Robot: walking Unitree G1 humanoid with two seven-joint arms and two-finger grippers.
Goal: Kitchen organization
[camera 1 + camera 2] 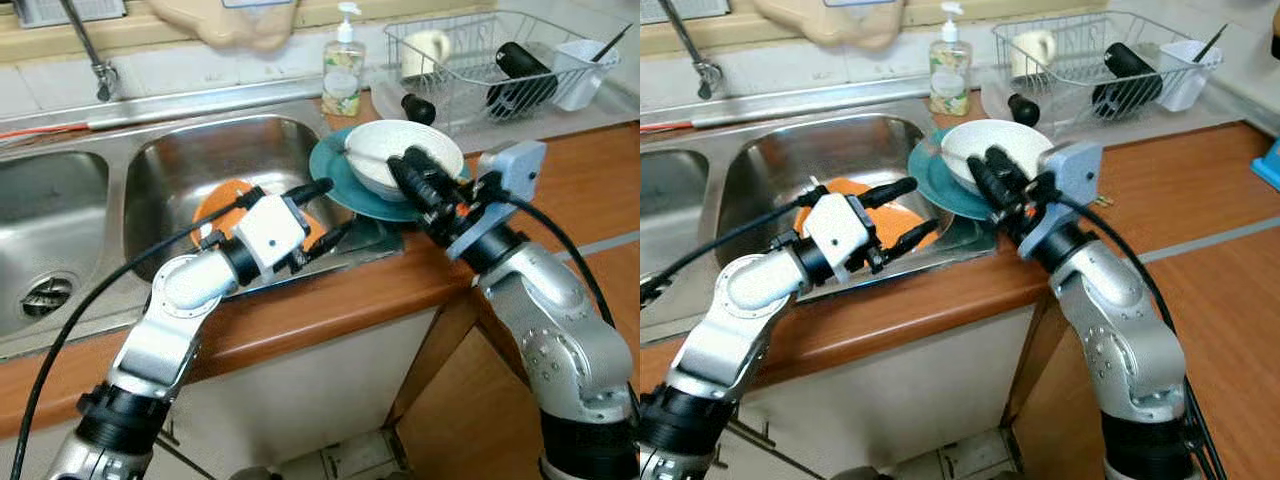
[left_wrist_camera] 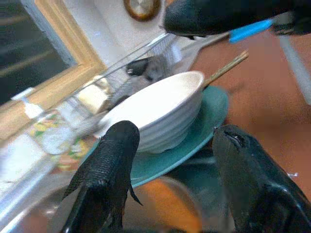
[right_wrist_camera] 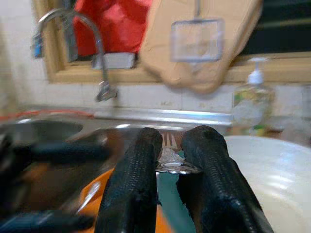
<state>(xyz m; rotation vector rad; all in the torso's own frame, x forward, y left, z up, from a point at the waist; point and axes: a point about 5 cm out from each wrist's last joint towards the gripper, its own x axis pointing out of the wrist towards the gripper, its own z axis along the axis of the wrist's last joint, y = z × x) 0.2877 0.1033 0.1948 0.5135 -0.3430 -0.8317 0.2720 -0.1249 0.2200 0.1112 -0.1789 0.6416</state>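
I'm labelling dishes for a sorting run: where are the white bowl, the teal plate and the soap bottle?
white bowl (image 1: 400, 150): left eye view, inner wall.
teal plate (image 1: 335, 170): left eye view, bare left rim.
soap bottle (image 1: 342, 72): left eye view, middle of the body.

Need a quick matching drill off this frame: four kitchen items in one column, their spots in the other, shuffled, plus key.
1. white bowl
2. orange plate
3. soap bottle
4. fork

a. in the sink basin
b. between the right gripper's fingers
c. on the teal plate
d. behind the sink, beside the dish rack

Pairs: 1-c, 2-a, 3-d, 4-b
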